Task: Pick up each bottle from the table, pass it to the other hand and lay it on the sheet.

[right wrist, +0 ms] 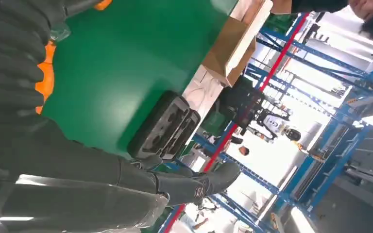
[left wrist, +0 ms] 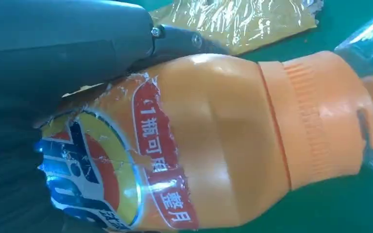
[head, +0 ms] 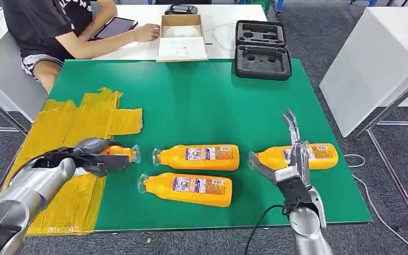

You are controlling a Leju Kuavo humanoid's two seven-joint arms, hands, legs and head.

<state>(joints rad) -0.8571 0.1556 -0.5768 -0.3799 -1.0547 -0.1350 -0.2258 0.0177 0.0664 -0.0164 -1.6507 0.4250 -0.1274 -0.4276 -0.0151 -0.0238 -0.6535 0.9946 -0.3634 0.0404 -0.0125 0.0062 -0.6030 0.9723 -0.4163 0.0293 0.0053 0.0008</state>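
Note:
My left hand (head: 93, 154) is open at an orange bottle (head: 121, 152) lying at the right edge of the yellow sheet (head: 74, 127), cap end pointing right. The left wrist view shows that bottle (left wrist: 223, 141) up close, with my left hand (left wrist: 68, 53) open beside its labelled body and the sheet (left wrist: 233, 22) behind it. Three more orange bottles lie on the green mat: two in the middle (head: 199, 157) (head: 188, 188) and one at the right (head: 319, 155). My right hand (head: 292, 159) hovers over the right bottle's cap end, fingers stretched out and thumb apart, holding nothing.
A person sits at the far left with a tablet (head: 114, 26). A cardboard box (head: 181, 36) and an open black foam case (head: 262, 49) stand at the mat's far edge. A white table (head: 377, 64) stands off to the right.

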